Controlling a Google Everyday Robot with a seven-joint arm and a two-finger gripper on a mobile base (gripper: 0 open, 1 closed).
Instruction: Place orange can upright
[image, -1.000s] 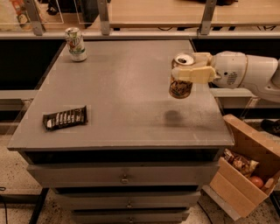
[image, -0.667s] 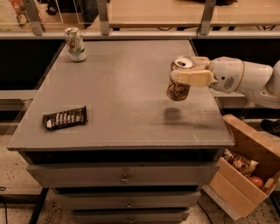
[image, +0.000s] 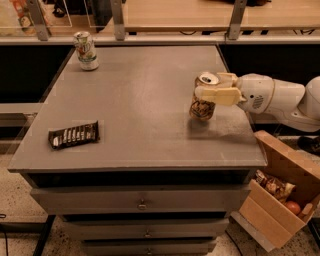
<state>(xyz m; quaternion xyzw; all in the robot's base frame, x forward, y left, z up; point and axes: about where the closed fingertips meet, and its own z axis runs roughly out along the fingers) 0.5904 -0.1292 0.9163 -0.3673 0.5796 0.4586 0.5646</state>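
The orange can (image: 203, 101) has orange-brown and cream mottled print and a silver top with a pull tab. It stands roughly upright at the right side of the grey table (image: 140, 105), its base at or just above the surface. My gripper (image: 216, 87) reaches in from the right and is opening around the can's upper part, one cream finger (image: 217, 95) across the front and one behind.
A green-and-white can (image: 86, 51) stands at the far left corner. A dark snack bar wrapper (image: 73, 135) lies near the front left edge. A cardboard box (image: 280, 192) with items sits on the floor to the right. Drawers run below the tabletop.
The gripper has lowered the orange can toward the tabletop and moved it slightly left. The other objects have not moved.
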